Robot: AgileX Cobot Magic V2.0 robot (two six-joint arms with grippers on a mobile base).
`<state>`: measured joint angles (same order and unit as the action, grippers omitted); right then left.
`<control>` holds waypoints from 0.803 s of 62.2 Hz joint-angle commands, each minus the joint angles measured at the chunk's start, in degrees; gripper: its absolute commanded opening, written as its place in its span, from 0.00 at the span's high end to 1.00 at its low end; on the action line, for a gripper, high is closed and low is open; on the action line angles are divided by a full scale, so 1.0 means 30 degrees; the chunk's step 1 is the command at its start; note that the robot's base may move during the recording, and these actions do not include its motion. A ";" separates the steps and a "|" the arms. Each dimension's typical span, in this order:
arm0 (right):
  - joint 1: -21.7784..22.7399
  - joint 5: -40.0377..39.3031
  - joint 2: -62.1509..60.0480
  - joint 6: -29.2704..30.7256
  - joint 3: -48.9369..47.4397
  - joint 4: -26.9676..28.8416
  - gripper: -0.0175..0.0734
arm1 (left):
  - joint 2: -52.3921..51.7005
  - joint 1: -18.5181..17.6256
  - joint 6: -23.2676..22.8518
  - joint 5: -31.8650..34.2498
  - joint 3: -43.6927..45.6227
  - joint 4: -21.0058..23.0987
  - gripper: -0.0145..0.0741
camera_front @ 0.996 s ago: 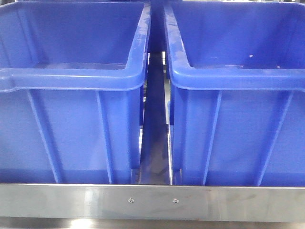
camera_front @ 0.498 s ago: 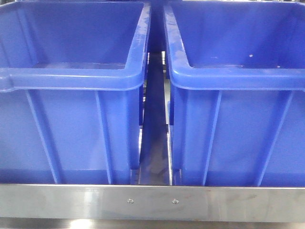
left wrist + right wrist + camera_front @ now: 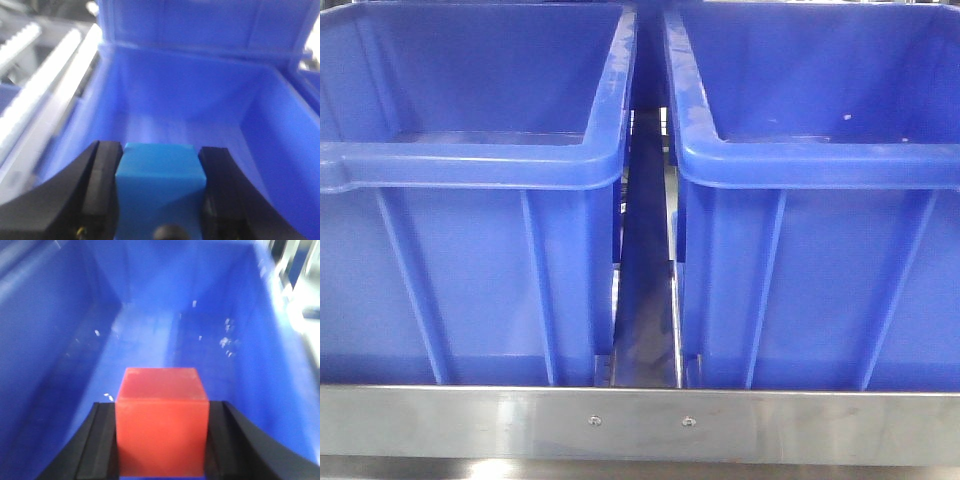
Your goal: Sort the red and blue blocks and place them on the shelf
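Observation:
In the left wrist view, my left gripper (image 3: 160,200) is shut on the blue block (image 3: 160,185), its black fingers (image 3: 102,190) pressed against both sides. It hangs over the inside of a large blue bin (image 3: 180,100). In the right wrist view, my right gripper (image 3: 162,445) is shut on the red block (image 3: 162,420), held above the floor of another blue bin (image 3: 150,330). The shelf's steel front rail (image 3: 640,422) with two screws runs along the bottom of the front view. Neither gripper nor block shows in the front view.
Two large blue bins stand side by side on the shelf, the left bin (image 3: 470,165) and the right bin (image 3: 820,165), with a narrow gap (image 3: 645,300) between them. Metal rack bars (image 3: 45,100) lie left of the left bin.

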<state>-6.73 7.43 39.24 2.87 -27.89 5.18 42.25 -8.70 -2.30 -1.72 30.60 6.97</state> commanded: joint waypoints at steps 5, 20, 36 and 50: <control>-0.0533 -0.4217 0.1882 0.0185 -0.1071 0.0103 0.75 | 0.2657 -0.1794 -0.0075 0.1712 0.1636 0.0178 0.69; -0.1239 -0.4704 0.2980 0.0185 -0.1261 0.0103 0.74 | 0.5254 -0.3883 -0.0075 0.1841 0.2749 -0.1015 0.62; -0.1312 -0.4743 0.2980 0.0168 -0.1261 0.0201 0.52 | 0.5623 -0.3964 -0.0075 0.2094 0.2950 -0.1015 0.23; -0.1312 -0.4654 0.2980 0.0168 -0.1261 0.0871 0.12 | 0.5623 -0.3964 -0.0075 0.2141 0.2950 -0.1015 0.23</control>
<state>-10.71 -1.39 48.43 2.87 -29.43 7.14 59.93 -19.99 -2.30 0.00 37.21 3.97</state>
